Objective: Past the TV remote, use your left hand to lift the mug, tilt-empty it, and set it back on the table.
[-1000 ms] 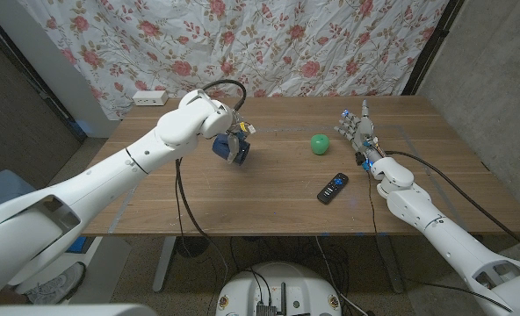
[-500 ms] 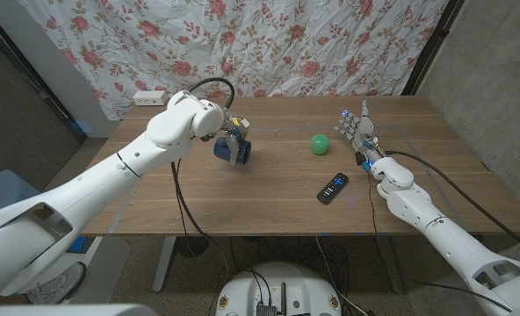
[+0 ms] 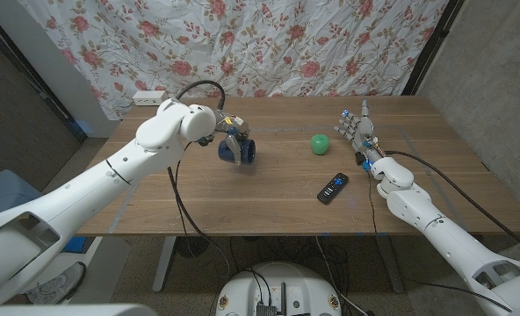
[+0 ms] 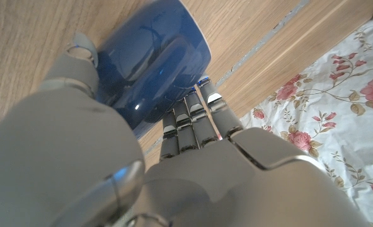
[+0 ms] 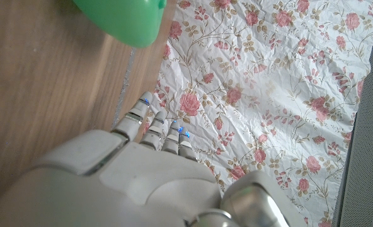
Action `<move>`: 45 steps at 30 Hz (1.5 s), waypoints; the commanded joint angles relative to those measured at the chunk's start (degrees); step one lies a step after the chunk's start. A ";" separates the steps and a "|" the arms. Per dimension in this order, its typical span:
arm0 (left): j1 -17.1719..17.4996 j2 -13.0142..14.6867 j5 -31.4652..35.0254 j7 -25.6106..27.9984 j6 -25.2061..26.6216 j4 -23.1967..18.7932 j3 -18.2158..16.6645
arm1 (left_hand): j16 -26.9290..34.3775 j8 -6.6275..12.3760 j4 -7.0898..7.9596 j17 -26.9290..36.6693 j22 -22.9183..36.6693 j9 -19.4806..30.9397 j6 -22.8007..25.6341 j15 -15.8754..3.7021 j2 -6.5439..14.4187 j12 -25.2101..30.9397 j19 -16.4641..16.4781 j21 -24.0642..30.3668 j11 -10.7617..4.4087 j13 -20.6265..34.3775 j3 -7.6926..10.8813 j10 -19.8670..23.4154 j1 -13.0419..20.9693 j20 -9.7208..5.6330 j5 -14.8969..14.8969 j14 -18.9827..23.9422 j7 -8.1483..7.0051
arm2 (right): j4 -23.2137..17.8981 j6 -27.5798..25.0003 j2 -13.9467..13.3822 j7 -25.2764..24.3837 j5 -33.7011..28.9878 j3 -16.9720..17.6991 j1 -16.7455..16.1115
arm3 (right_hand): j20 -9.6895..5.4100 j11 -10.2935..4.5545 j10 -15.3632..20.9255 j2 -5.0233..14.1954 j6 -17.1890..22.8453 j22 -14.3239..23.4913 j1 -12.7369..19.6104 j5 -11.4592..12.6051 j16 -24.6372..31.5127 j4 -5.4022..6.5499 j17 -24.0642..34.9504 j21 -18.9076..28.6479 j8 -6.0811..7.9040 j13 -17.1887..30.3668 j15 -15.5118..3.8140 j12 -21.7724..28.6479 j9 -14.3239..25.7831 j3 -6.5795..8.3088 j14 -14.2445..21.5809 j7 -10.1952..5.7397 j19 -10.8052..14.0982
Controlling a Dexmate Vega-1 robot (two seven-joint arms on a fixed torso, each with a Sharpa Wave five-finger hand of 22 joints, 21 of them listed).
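The left hand (image 3: 230, 140) grips the blue mug (image 3: 241, 153), tipped sideways above the counter (image 3: 269, 189); the right hand (image 3: 358, 132) stands with fingers apart, holding nothing.

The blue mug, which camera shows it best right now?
The left wrist view: the blue mug is large there, gripped by the left hand. The head view shows it small, tilted on its side above the table. The right wrist view shows the green ball instead.

text: none legible | labels: none | numbers: none
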 commanded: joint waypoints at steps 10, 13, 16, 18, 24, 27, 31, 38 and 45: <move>4.34 2.97 -16.08 14.59 2.11 1.21 -2.85 | -0.21 5.35 0.73 0.09 0.34 0.09 7.06 -6.13 14.20 0.11 0.39 0.06 -6.79 5.46 1.48 7.05 3.18 -0.15 0.14 2.41 -0.98 | 0.06 0.00 0.01 0.03 -0.01 -0.01 0.01 | -0.16 -0.16 0.12 2.88 0.35 0.09 -0.55 0.33 0.28 0.40 0.22 0.28 0.27 0.26 -0.35 0.32 0.27 0.00 0.40 -0.10 0.29; 5.07 3.11 -18.51 16.65 2.50 1.68 -3.34 | -0.40 5.24 0.84 0.07 0.34 0.06 6.86 -6.05 14.29 -0.02 0.26 0.00 -6.83 5.50 1.53 6.84 2.98 -0.22 0.13 2.24 -0.96 | 0.08 0.02 0.02 0.04 -0.01 -0.01 0.02 | -0.15 -0.13 0.09 2.89 0.35 0.09 -0.54 0.34 0.29 0.40 0.22 0.28 0.27 0.26 -0.30 0.31 0.27 0.00 0.43 -0.09 0.27; 5.77 3.27 -20.78 18.85 2.72 2.14 -3.71 | -0.58 5.23 0.88 0.02 0.34 0.03 6.90 -6.11 14.29 -0.10 0.21 -0.03 -6.91 5.52 1.58 6.75 2.83 -0.32 0.12 2.07 -1.00 | 0.07 0.01 0.01 0.04 0.00 -0.01 0.01 | -0.14 -0.14 0.08 2.88 0.31 0.09 -0.54 0.34 0.27 0.40 0.22 0.29 0.26 0.26 -0.30 0.31 0.27 0.00 0.37 -0.06 0.29; 6.11 3.37 -22.18 20.05 2.92 2.43 -3.84 | -0.68 5.19 0.88 -0.01 0.33 0.00 6.84 -6.04 14.30 -0.17 0.14 -0.06 -6.73 5.54 1.63 6.64 2.77 -0.39 0.11 2.05 -1.07 | 0.07 0.02 0.01 0.05 0.00 0.00 0.01 | -0.14 -0.13 0.13 2.88 0.36 0.09 -0.54 0.34 0.25 0.40 0.21 0.29 0.28 0.26 -0.36 0.33 0.27 0.00 0.33 -0.07 0.30; 7.27 3.14 -28.42 23.70 2.21 4.22 -4.84 | -0.95 4.95 0.86 0.02 0.33 -0.07 6.40 -5.87 14.40 -0.49 -0.25 -0.24 -6.59 5.60 1.75 6.10 2.63 -0.38 0.09 1.73 -1.05 | 0.11 0.04 0.02 0.06 -0.01 -0.01 0.02 | -0.13 -0.11 0.11 2.89 0.34 0.09 -0.54 0.34 0.26 0.40 0.21 0.28 0.27 0.25 -0.28 0.32 0.26 0.01 0.36 -0.06 0.29; 7.32 3.15 -30.97 24.62 1.90 4.98 -4.75 | -1.06 4.84 0.81 0.05 0.32 -0.10 6.18 -6.01 14.44 -0.54 -0.38 -0.31 -6.64 5.63 1.80 6.07 2.64 -0.39 0.09 1.54 -1.07 | 0.09 0.03 0.02 0.04 -0.01 -0.01 0.02 | -0.16 -0.15 0.20 2.89 0.39 0.09 -0.54 0.34 0.28 0.40 0.21 0.28 0.29 0.25 -0.26 0.35 0.26 0.01 0.40 -0.04 0.28; 7.74 3.18 -33.56 26.83 1.15 5.62 -4.77 | -1.25 4.72 0.80 0.07 0.31 -0.14 5.99 -5.99 14.44 -0.73 -0.71 -0.46 -6.46 5.67 1.82 5.73 2.54 -0.48 0.06 1.27 -1.09 | 0.07 0.02 0.02 0.04 0.00 -0.01 0.01 | -0.18 -0.09 0.02 2.91 0.40 0.09 -0.54 0.34 0.26 0.40 0.21 0.29 0.29 0.25 -0.24 0.28 0.26 0.02 0.36 -0.08 0.30; 9.73 2.89 -39.70 31.81 -4.42 8.44 -6.17 | -1.45 4.52 0.77 0.28 0.29 -0.19 5.64 -5.91 14.40 -0.99 -1.32 -0.74 -6.50 5.75 1.69 5.29 2.40 -0.68 -0.01 0.64 -1.09 | 0.08 0.02 0.02 0.03 -0.01 -0.01 0.02 | -0.15 -0.18 0.16 2.91 0.36 0.09 -0.54 0.33 0.27 0.40 0.21 0.28 0.28 0.26 -0.24 0.34 0.26 0.02 0.39 -0.10 0.28; 11.30 2.05 -44.14 35.60 -7.26 10.56 -6.80 | -1.50 4.47 0.79 0.48 0.26 -0.23 5.62 -5.99 14.27 -1.22 -1.46 -0.84 -6.61 5.83 1.48 4.89 2.16 -0.92 -0.10 0.39 -1.32 | 0.06 0.01 0.02 0.03 -0.01 -0.01 0.01 | -0.13 -0.15 0.08 2.90 0.39 0.09 -0.54 0.33 0.29 0.40 0.21 0.28 0.29 0.26 -0.17 0.31 0.26 0.01 0.44 -0.03 0.29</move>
